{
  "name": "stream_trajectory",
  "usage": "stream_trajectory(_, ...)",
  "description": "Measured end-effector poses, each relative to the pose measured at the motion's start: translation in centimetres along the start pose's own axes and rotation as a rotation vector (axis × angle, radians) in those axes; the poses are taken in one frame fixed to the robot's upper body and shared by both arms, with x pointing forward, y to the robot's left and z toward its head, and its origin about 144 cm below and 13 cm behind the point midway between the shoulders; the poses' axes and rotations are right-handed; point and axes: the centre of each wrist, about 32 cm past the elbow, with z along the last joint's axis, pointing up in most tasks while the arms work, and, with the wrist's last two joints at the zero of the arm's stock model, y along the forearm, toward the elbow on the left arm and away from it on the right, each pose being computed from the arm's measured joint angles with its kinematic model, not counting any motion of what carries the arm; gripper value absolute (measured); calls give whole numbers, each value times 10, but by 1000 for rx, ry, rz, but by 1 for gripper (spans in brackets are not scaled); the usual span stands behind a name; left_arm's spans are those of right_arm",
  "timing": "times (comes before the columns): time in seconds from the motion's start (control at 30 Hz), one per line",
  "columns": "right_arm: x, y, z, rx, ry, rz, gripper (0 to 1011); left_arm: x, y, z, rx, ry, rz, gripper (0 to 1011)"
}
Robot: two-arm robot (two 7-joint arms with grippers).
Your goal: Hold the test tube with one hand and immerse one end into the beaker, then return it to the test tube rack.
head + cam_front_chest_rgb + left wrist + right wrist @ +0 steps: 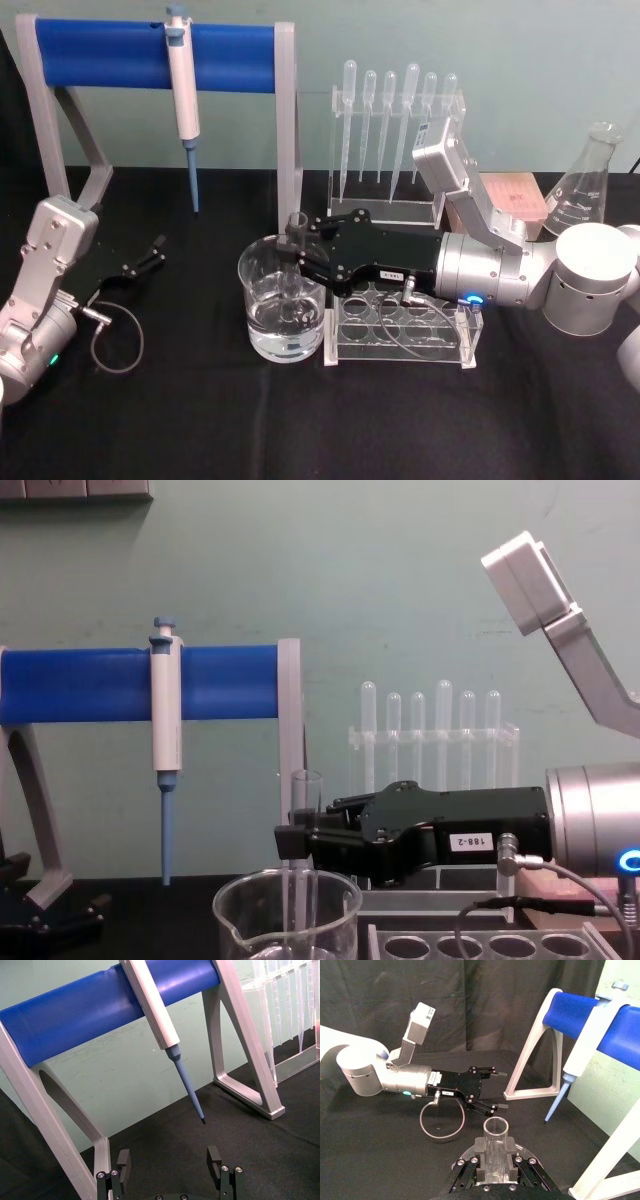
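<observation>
Black cloth bench, green wall. Head view: right gripper clamped on the test tube, upright, lower end inside the beaker, which holds clear liquid; rack holes empty. Left wrist view: left gripper parked, jaws spread. Right wrist view: grip sits just under the rim. Chest view: test tube runs down past the beaker lip. Thin slick glass, so I'd squeeze lightly.

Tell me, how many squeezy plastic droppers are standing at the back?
6. The droppers hang side by side in one row in the clear holder at the back of the table. None seems hidden.
</observation>
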Motion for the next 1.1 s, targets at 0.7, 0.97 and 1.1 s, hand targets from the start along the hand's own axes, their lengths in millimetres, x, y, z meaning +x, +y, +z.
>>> stream_trajectory(0.7,1,0,-2,-3,-2,5,241,0,0,0,0,0,0,1000)
stream_trajectory(0.97,1,0,-2,-3,-2,5,242,0,0,0,0,0,0,1000)
stream_trajectory(1.1,1,0,-2,-3,-2,5,241,0,0,0,0,0,0,1000)
